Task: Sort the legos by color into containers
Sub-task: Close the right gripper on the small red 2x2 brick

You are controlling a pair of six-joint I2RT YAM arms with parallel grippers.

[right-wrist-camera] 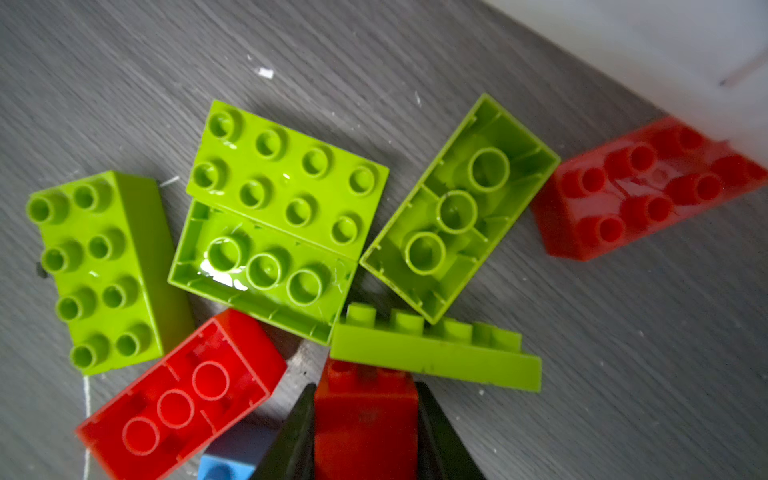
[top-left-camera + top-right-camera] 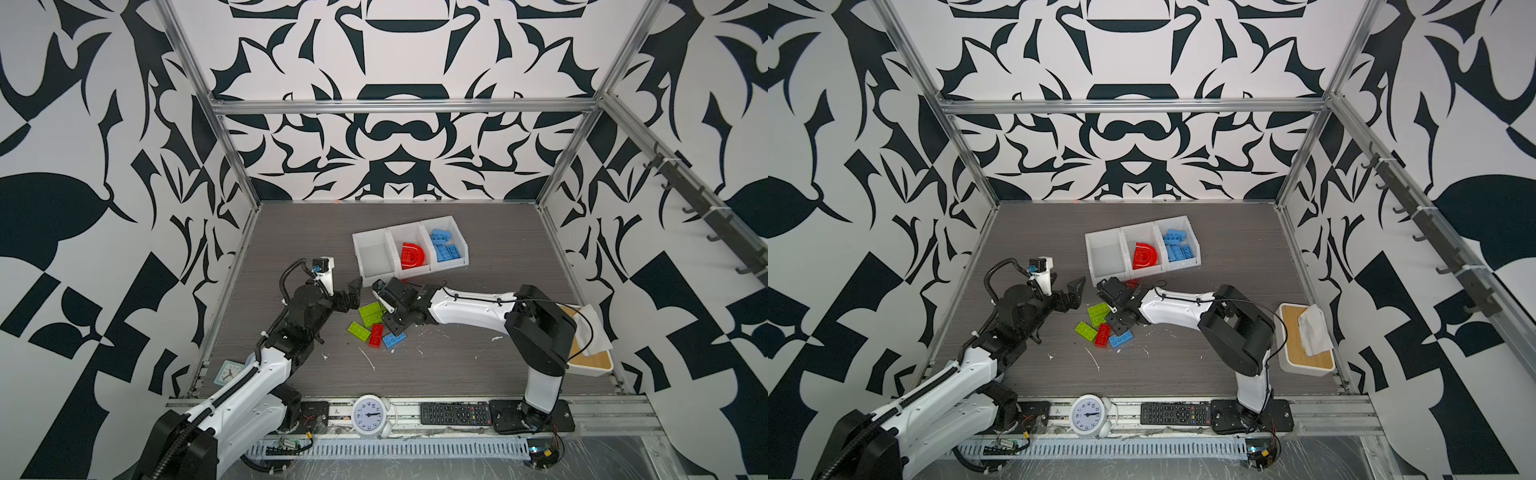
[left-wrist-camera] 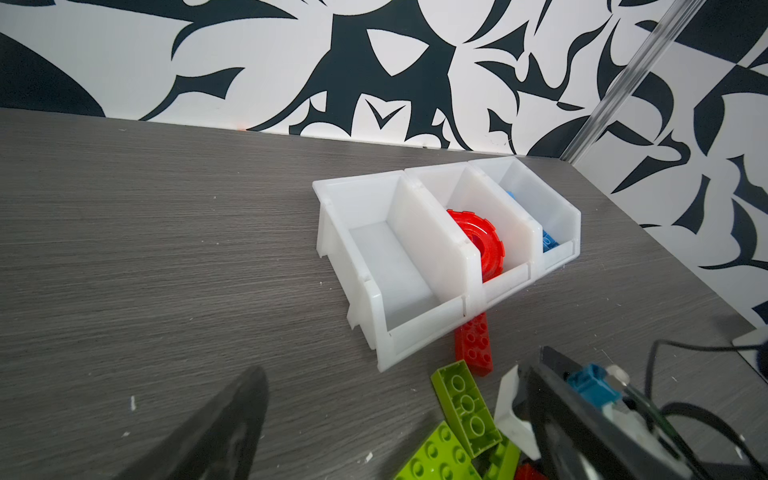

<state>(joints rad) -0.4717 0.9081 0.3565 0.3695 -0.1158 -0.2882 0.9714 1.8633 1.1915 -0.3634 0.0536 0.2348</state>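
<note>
Red plastic is what sits between the jaws of the right pincer: a red brick at the edge of the pile. A black finger lies against each of its two sides, so it is judged to be clamped. The left pincer is held wide apart and empty, just beside the pile.

Around the gripped piece, lime green bricks, an upturned red brick and a blue brick are scattered near the front of the containers. In both top views, the leftmost of these three joined white bins is seen empty. The middle one holds a red arch and the rightmost holds blue bricks.

The step in hand is judged to be the picking of a red piece. Next, it should be raised clear of the green plate lying close against it, then carried to the middle bin.

The bench is grey, wood-grained and marked with white flecks. Walls with a black-and-white pattern and an aluminium frame enclose it. A round clock, a remote control and a white box with a wooden lid are placed at the bench's edges.
</note>
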